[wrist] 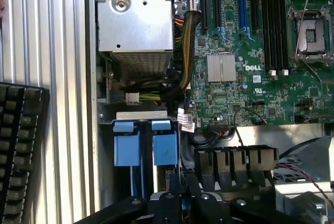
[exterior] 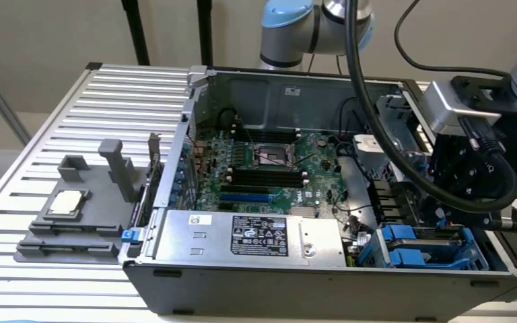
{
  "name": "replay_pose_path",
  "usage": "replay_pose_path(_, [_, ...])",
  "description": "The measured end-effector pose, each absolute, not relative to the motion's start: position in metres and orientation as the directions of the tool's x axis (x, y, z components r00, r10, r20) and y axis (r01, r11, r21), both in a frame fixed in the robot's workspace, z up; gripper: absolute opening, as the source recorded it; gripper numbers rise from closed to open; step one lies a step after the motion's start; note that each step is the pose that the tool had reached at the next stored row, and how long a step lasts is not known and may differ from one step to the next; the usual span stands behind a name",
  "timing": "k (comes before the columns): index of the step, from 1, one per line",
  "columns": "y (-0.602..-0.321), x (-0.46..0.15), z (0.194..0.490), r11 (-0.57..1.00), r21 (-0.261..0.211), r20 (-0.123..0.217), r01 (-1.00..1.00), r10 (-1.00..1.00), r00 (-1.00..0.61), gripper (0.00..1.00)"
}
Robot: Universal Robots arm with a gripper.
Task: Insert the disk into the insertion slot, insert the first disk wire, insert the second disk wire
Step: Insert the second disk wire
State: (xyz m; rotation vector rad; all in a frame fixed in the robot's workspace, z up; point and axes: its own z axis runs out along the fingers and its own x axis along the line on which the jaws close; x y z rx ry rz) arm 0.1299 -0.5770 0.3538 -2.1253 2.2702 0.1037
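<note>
Disk wire point(wrist: 179, 174) being pinched by clenched gripper point(wrist: 183, 192), hovering just beside insertion slot point(wrist: 146, 145) inside computer case point(exterior: 330, 279).

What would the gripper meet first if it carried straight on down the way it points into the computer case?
Probably the insertion slot: the gripper points down at its blue clips in the case's corner. Depth is unclear, so the loose wires beside it could come first.

The insertion slot point(exterior: 429, 245) is a blue-grey plastic drive cage with bright blue clips, set in the open computer case's front corner at the exterior view's right, beside the silver box with the black label. In the wrist view its two blue clips point(wrist: 146, 143) stand side by side, upright; whether the disk sits inside cannot be told.
</note>
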Motion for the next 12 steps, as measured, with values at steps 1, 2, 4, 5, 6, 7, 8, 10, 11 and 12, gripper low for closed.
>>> replay_pose_path(1, [-0.5773,0.13,0.353,0.065,0.028,-0.068,-0.998,-0.995,-0.067,0.16])
replay_pose_path(2, [-0.5775,0.1302,0.3522,0.065,0.027,-0.068,-0.998,-0.995,-0.066,0.16])
replay_pose_path(4, [-0.5782,0.1307,0.3508,0.065,0.026,-0.069,-0.998,-0.995,-0.066,0.16])
replay_pose_path(5, [-0.5785,0.131,0.3503,0.065,0.026,-0.069,-0.998,-0.995,-0.066,0.16])
replay_pose_path(6, [-0.5789,0.1312,0.3498,0.065,0.025,-0.069,-0.998,-0.995,-0.066,0.16])
replay_pose_path(7, [-0.5792,0.1313,0.3493,0.065,0.025,-0.069,-0.998,-0.995,-0.066,0.16])
replay_pose_path(8, [-0.5796,0.1316,0.3489,0.064,0.025,-0.069,-0.998,-0.995,-0.066,0.16])
replay_pose_path(10, [-0.5803,0.1319,0.3482,0.064,0.024,-0.069,-0.998,-0.995,-0.066,0.16])
replay_pose_path(11, [-0.5807,0.1321,0.3477,0.064,0.024,-0.069,-0.998,-0.995,-0.066,0.16])
replay_pose_path(12, [-0.581,0.1322,0.3473,0.064,0.024,-0.069,-0.998,-0.995,-0.065,0.16])
